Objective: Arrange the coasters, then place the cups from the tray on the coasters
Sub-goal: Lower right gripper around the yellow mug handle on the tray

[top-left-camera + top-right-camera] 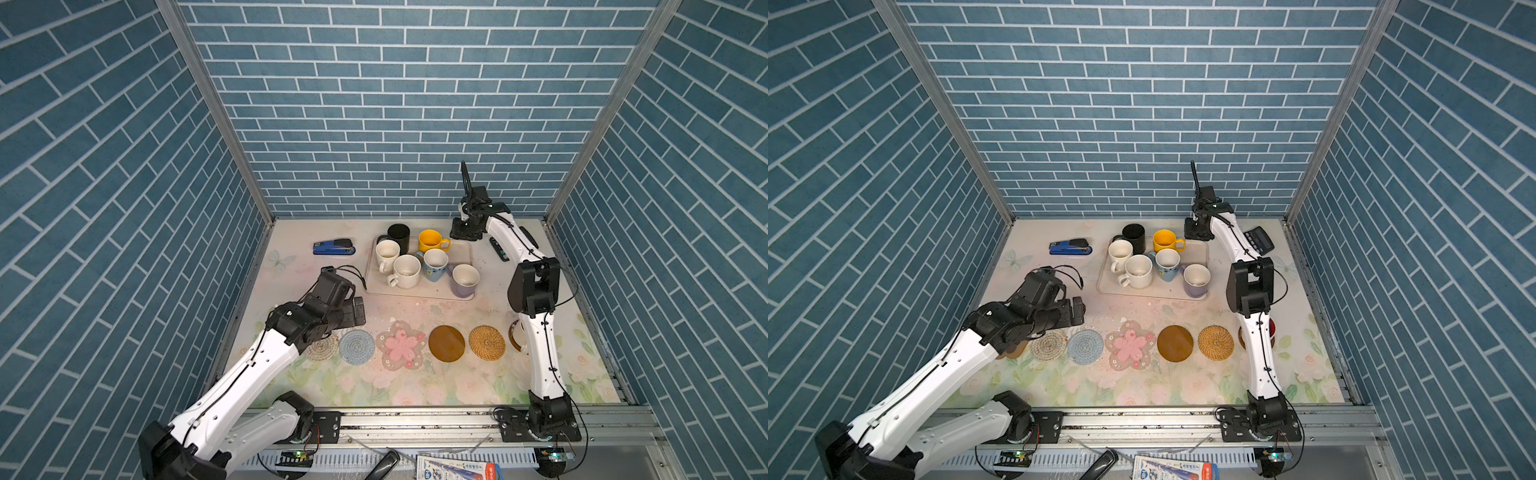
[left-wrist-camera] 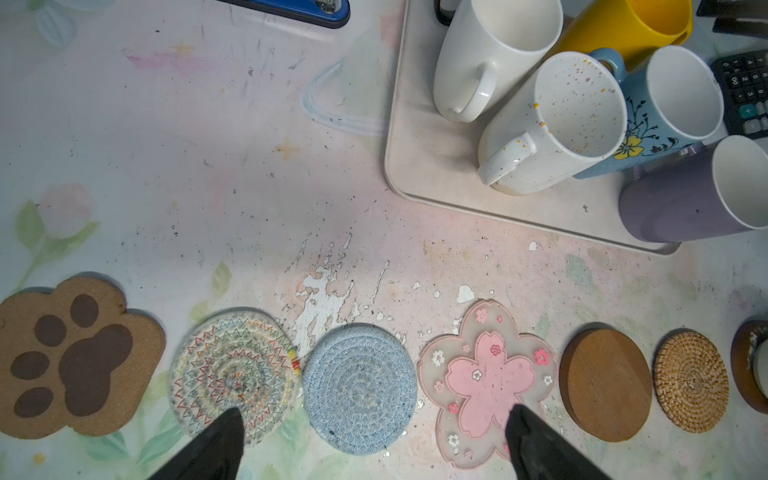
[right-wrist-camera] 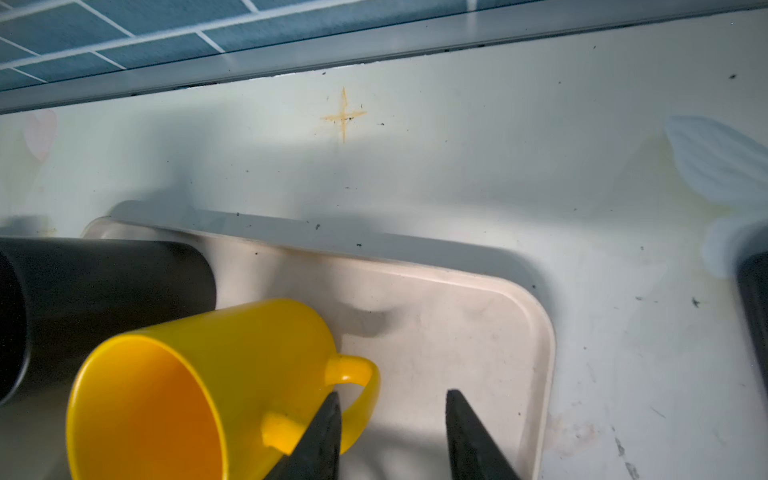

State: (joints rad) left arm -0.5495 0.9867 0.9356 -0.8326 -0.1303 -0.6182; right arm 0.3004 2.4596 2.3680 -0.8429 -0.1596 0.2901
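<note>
Cups crowd the tray (image 1: 419, 293) at upper centre in both top views. Six stand on it: black mug (image 1: 399, 237) and yellow mug (image 1: 430, 240) along the far rim, two white mugs (image 1: 387, 253) toward the left edge, the light blue mug (image 1: 435, 264) in the middle, and the lavender mug (image 1: 464, 280) right at the lower right corner. The tray's far right corner is bare.

The right gripper (image 3: 391, 394) hangs over that bare corner. Its fingers are partly apart with only tray surface between them. In the right wrist view one finger overlaps the yellow mug's handle; contact cannot be told.

Below the tray a bare strip of table runs across to the coasters, which lie in a row. They are the paw coaster (image 2: 75, 357), a striped woven round (image 2: 232, 374) touching the blue-grey round (image 1: 356, 347), the pink flower (image 1: 401, 345), a brown disc (image 1: 446, 343) and a rattan round (image 1: 487, 342). The right arm hides the row's right end.

The left gripper (image 2: 376, 411) hovers over the row's left part with its fingers spread wide, holding nothing. A stapler (image 1: 334, 247) lies left of the tray and a calculator (image 1: 1258, 240) to its right.
</note>
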